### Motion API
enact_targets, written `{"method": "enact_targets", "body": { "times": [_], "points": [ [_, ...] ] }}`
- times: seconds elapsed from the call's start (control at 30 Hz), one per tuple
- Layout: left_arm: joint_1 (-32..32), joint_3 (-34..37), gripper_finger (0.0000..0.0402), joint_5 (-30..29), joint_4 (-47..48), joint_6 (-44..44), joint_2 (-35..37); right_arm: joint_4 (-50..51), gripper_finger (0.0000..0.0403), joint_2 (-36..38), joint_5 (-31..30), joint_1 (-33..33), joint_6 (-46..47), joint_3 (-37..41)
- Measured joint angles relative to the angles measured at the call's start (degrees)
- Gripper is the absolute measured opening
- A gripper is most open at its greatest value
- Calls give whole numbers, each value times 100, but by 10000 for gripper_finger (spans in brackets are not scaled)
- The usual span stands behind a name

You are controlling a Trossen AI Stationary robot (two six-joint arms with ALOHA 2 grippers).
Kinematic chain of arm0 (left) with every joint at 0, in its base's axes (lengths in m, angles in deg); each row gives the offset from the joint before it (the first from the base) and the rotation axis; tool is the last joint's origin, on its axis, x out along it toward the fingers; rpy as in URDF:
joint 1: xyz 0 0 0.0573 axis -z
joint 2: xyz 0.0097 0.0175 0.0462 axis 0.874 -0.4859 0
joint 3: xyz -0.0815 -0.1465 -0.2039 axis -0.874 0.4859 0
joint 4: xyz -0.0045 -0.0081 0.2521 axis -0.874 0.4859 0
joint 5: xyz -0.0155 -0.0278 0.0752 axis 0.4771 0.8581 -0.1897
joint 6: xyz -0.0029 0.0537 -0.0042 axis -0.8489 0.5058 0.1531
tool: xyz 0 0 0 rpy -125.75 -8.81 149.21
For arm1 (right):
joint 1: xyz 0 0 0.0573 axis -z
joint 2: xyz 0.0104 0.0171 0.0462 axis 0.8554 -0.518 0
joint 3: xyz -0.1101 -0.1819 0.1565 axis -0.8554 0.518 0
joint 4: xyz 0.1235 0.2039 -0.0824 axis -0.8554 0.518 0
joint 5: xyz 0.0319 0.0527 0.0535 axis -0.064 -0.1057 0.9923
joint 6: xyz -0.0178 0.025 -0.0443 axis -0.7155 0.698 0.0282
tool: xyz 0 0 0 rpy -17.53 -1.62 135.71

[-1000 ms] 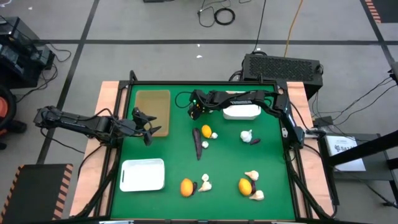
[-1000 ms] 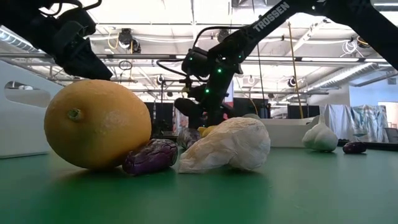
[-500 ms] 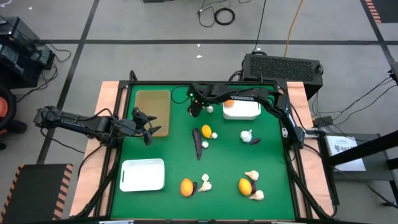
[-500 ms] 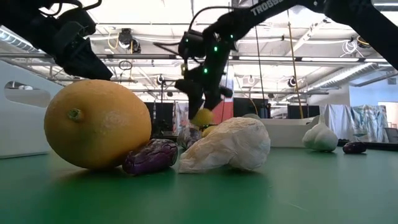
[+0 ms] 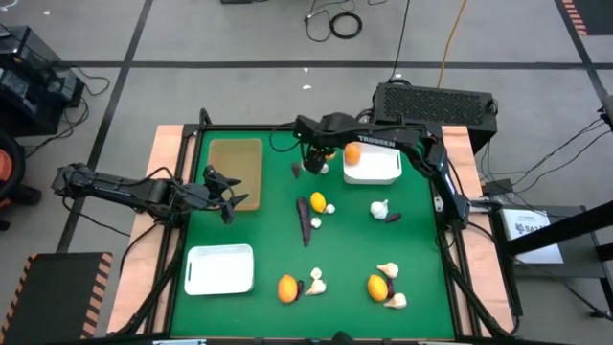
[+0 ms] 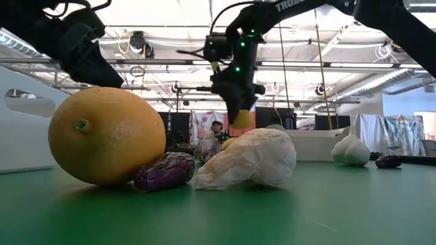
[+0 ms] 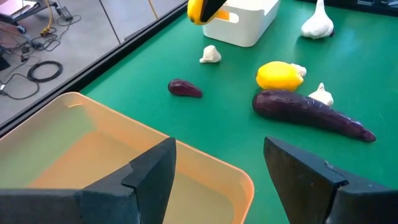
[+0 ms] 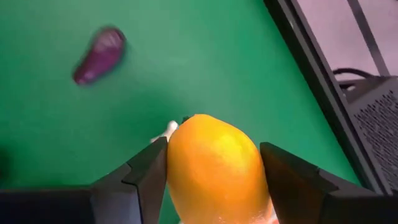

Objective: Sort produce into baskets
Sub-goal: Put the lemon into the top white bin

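My right gripper [image 8: 214,180] is shut on an orange citrus fruit [image 8: 214,165] and hangs high over the table's far middle [image 5: 316,159], just left of the far white basket [image 5: 375,171]. That basket holds another orange fruit [image 5: 352,153]. A small purple piece [image 5: 295,170] and a garlic bulb [image 5: 323,169] lie on the table below the gripper. My left gripper [image 7: 221,180] stands open and empty above the near right corner of the tan basket [image 5: 235,158]. A second white basket [image 5: 219,268] sits at the near left. My right gripper pinches the citrus fruit between its two fingers, one on each opposite side [image 8: 176,163]. The fingers point steeply down from above. The fruit [image 6: 240,120] hangs below them, lifted well clear of the table.
A long eggplant [image 5: 305,220], a yellow citrus [image 5: 318,201] and garlic [image 5: 331,207] lie mid-table. Garlic [image 5: 380,208] with a purple piece [image 5: 394,217] lies to the right. More fruit and garlic [image 5: 287,287] [image 5: 378,286] sit along the near edge. A black frame [image 5: 442,192] rims the table.
My right gripper has risen from the table with the citrus fruit between its fingers, lifting it clear. It has drifted toward the far white basket and has rolled and tipped as it rose. The left arm has kept still.
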State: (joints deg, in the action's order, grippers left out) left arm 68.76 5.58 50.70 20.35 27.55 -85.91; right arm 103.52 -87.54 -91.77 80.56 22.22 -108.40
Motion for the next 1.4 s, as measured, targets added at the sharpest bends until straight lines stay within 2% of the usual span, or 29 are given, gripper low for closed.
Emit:
{"method": "enact_targets", "body": {
  "times": [0.23,0.4,0.53,0.73,0.9,1.13,1.4],
  "points": [
    [-4,0,251,-1,-233,0,-2,556,219,245,-350,39,-338,2],
    [-74,0,251,-20,-414,-3,-2,806,219,937,-763,57,-364,326],
    [-206,0,251,-33,-510,-9,0,374,219,1936,-750,84,-245,1436],
    [-411,0,251,-17,-599,2,-1,-1115,219,3564,-721,116,247,3547],
    [-508,0,251,-7,-574,28,0,-2256,219,4390,-719,210,535,4865],
    [-529,0,251,181,-508,48,-2,-3122,219,4634,-720,378,829,5711],
    [-529,0,251,242,-346,46,-2,-3477,222,4461,-711,380,842,5816]
  ]
}}
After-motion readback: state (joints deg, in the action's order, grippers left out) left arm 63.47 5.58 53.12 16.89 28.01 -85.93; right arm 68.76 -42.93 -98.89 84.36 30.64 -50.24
